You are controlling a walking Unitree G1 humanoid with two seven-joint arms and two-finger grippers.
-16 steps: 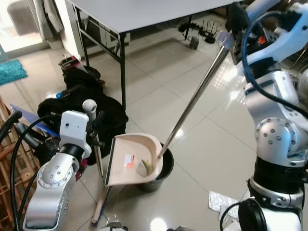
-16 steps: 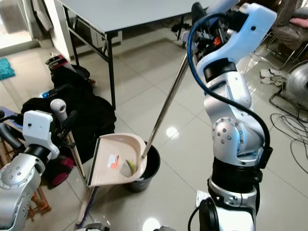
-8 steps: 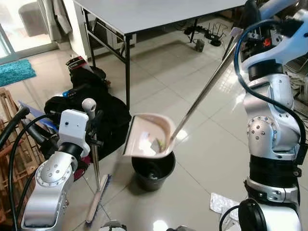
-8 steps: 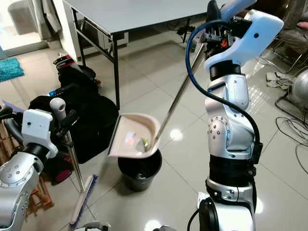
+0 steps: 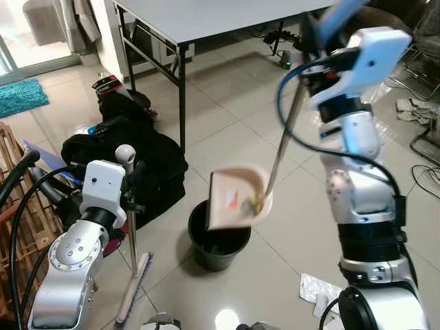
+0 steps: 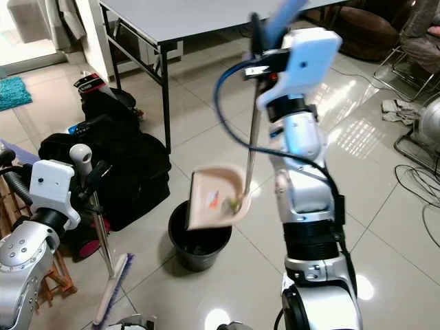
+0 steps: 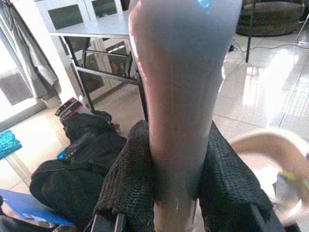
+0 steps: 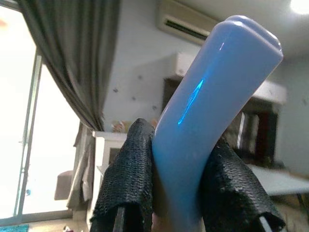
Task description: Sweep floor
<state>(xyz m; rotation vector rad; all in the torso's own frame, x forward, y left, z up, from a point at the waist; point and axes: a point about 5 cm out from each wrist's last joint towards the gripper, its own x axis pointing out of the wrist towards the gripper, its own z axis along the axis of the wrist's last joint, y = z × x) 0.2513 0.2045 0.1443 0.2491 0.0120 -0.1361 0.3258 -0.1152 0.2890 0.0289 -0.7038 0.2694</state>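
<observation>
A pink dustpan (image 5: 237, 199) hangs tilted above a black bin (image 5: 218, 242), with small orange and green scraps (image 5: 242, 201) in its lower corner. Its long metal pole (image 5: 280, 141) rises to a blue grip (image 8: 212, 82), and my right gripper (image 8: 181, 140) is shut on that grip, high over the floor. My left gripper (image 5: 130, 180) is shut on the broom handle (image 7: 178, 58) just below its rounded top. The broom stands nearly upright left of the bin, its brush head (image 5: 135, 289) on the tiles.
A grey table (image 5: 206, 17) on black legs stands behind. Black bags (image 5: 130, 148) lie left of the bin, with a wooden rack (image 5: 14, 227) further left. A white packet (image 5: 316, 289) lies on the tiles at my right foot. Cables and a fan (image 6: 430, 124) are on the right.
The right arm has lifted the dustpan off the bin's rim, swung it over the bin and tipped it steeper. The broom stands at much the same lean. The camera view has shifted.
</observation>
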